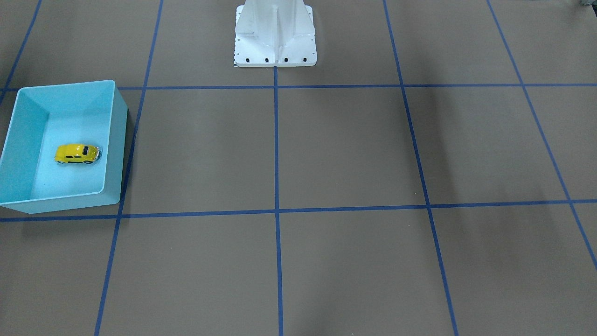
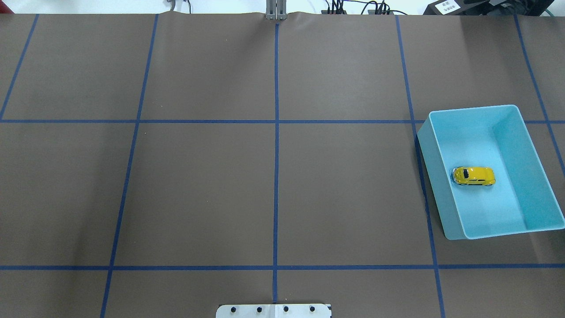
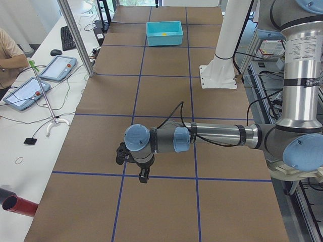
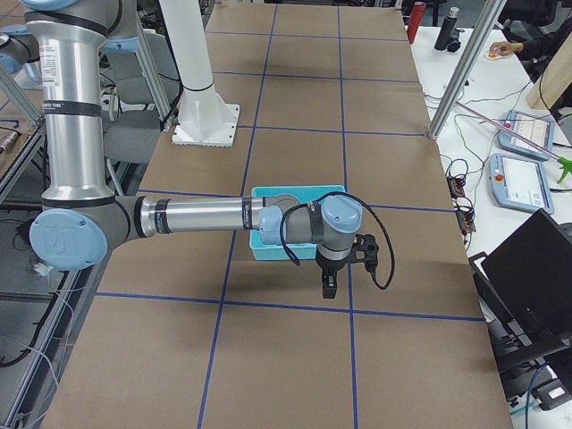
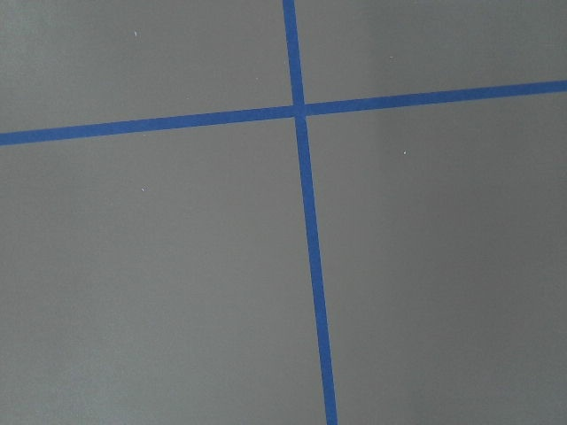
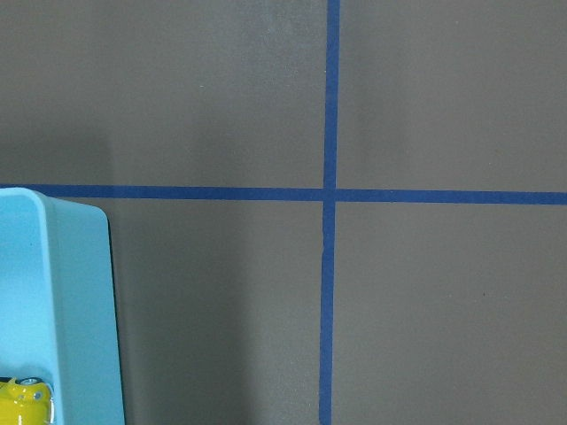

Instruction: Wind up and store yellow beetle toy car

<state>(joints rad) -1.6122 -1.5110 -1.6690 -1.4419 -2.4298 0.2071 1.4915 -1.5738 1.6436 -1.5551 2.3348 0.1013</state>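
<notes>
Left gripper (image 3: 144,177), seen only in the exterior left view, hangs fingers-down from the near arm's wrist at lower centre of the frame, over a blue tape line (image 3: 151,175). Whether its fingers are spread or pressed together cannot be told from this angle. It holds nothing visible.

Right gripper (image 4: 328,288), seen only in the exterior right view, points down at centre frame, just below and right of the light blue bin (image 4: 268,250). The near arm's forearm lies level across the bin. Its finger spacing likewise cannot be told.

Yellow beetle toy car (image 1: 77,153) stands on its wheels on the bin's floor, at the left edge of the front-facing view. It lies lengthwise across the frame, close to the bin's right-hand wall; contact with that wall cannot be judged. In the overhead view the bin sits at the right edge of the frame, with the car near its left-hand wall.

Brown table (image 1: 345,149) carries a grid of blue tape. The white robot base (image 1: 275,37) stands at top centre of the front-facing view. The right wrist view shows the bin's rounded corner at lower left, with a sliver of yellow at the bottom edge. The left wrist view shows only table and crossing tape.
</notes>
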